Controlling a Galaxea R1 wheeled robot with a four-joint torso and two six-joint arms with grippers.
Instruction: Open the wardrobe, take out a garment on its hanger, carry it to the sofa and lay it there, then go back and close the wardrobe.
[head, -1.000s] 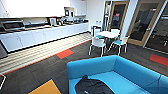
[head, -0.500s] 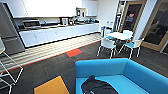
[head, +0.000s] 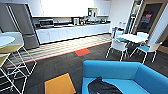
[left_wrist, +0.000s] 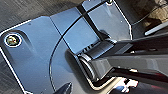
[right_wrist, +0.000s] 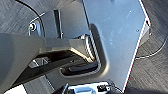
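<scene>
the garment (head: 103, 87) lies in a dark heap on the seat of the sofa (head: 117, 71), so the carrying and laying down look done. i can't make out its hanger in the folds. what seems left is going back to shut the wardrobe. beyond the sofa stand white chairs (head: 117, 47) round a small table (head: 133, 38), and further off a long kitchen counter (head: 72, 31). both arms' jaws are apart.
</scene>
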